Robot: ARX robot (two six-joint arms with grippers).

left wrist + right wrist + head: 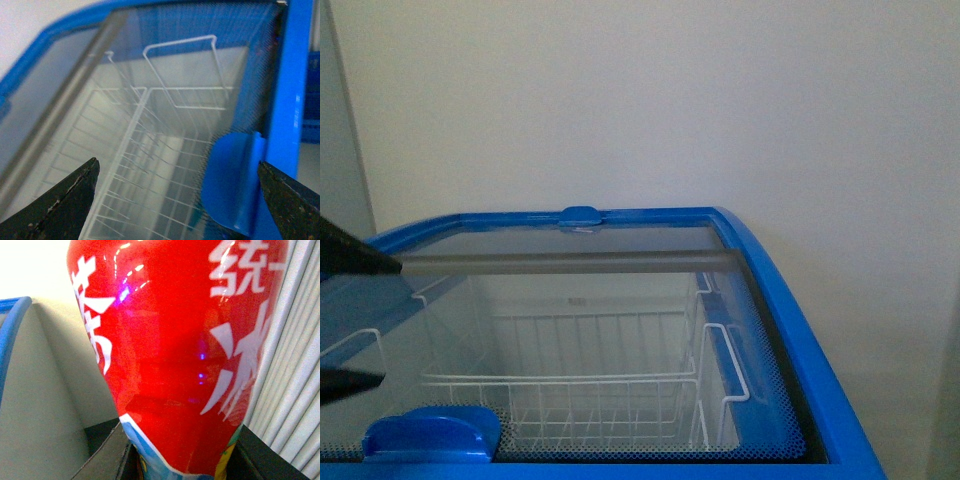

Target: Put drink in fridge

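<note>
Blue-rimmed white fridge [825, 380], seen from above; its sliding glass lid [765, 390] lies over the white wire basket [620, 390]. The left gripper [177, 200] hovers above the lid, black fingers [60, 205] spread wide, with the blue handle [232, 185] just inside one of them. The right gripper [182, 462] clamps the red drink [170, 355], held outside the fridge beside its white wall.

You are in a shop-like setting. A white display chest freezer with blue top rim [790, 330], sliding glass lids [460, 330] and white wire basket [600, 400] stands against a plain white wall [670, 100]. The red-labelled drink bottle [175, 340] carries printed white Chinese characters, like retail stock.
</note>
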